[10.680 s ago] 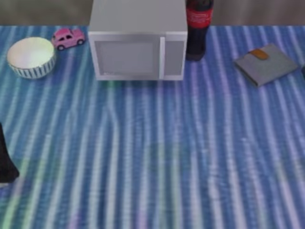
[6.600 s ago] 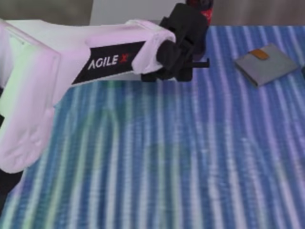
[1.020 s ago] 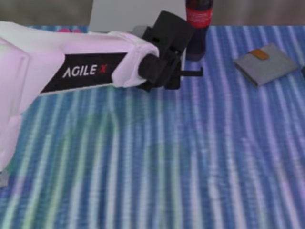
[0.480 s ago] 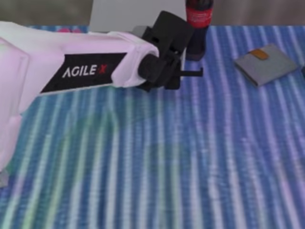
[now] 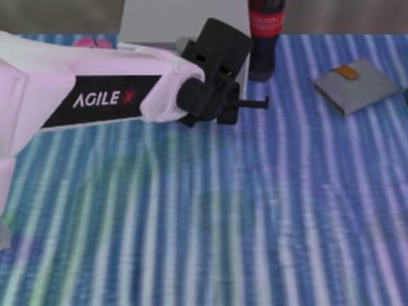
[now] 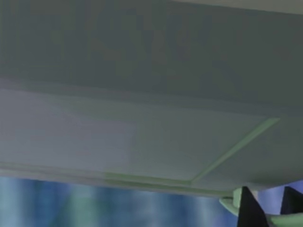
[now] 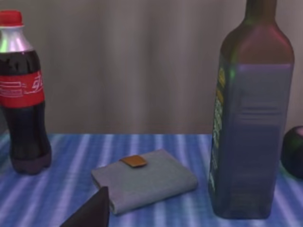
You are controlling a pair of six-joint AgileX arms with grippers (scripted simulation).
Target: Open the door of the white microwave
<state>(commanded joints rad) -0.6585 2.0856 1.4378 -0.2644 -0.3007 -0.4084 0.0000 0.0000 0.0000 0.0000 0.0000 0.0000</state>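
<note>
My left gripper [image 5: 245,102] reaches across the front of the white microwave [image 5: 172,22] at the table's far edge; I cannot tell whether it grips the door [image 6: 142,142]. My right arm is parked out of the top view.

A bench [image 5: 268,210] fills nearly the whole top view, covered by a cloth of blue, white and pale green stripes that run from the frame's bottom towards its top. Along the upper edge of the frame, behind the bench, lies a plain grey-brown strip of wall [image 5: 344,16]. In the right wrist view that wall [image 7: 132,61] shows soft vertical shading, evenly lit.
</note>
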